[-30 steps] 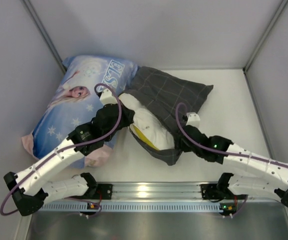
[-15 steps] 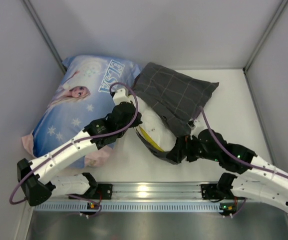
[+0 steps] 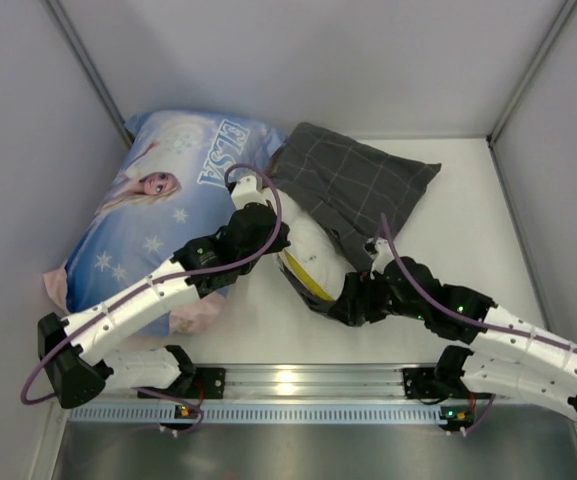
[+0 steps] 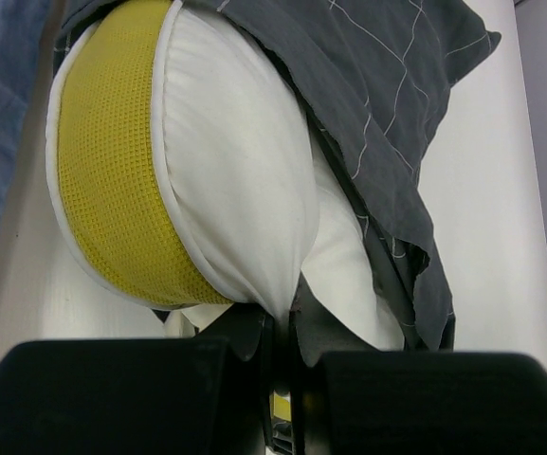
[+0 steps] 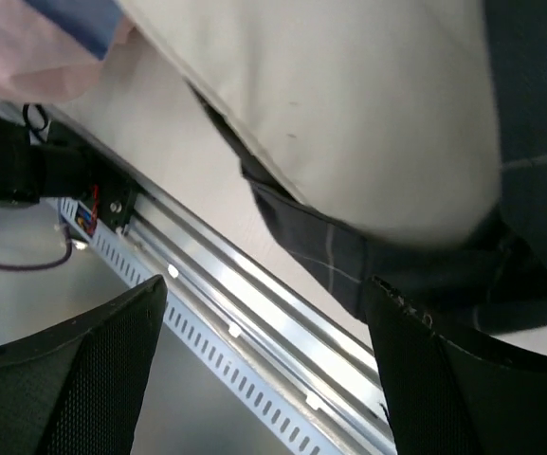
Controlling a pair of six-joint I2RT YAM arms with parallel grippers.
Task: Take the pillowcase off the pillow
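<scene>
A dark grey pillowcase (image 3: 353, 185) with a thin, pale grid check lies crumpled near the middle of a white tabletop (image 3: 468, 230). It is only part of the way on. It covers the far right end of a plump white pillow (image 3: 308, 255), while the pillow's near end bulges bare out of the open mouth of the case. That bare end has a broad strip of yellow mesh along its edge. The case's loose hem drapes in folds over the pillow's right side and trails beneath it. The pillow and case sit just to the right of a larger blue ELSA-print pillow (image 3: 168, 190), which they touch at the far left corner.

Seen from the left wrist, the left hand (image 4: 278, 327) has its fingers pressed together, pinching a gathered fold of the pillow's white fabric at the bare end.

The right hand (image 5: 265, 284) is at the near edge of the bundle with its two dark fingers spread wide apart, holding nothing. The pillowcase's lower hem and the pale pillow hang just beyond its fingertips. The right fingertip is very close to the dark fabric, though whether it touches is unclear. A metal rail (image 5: 254, 322) runs below.
</scene>
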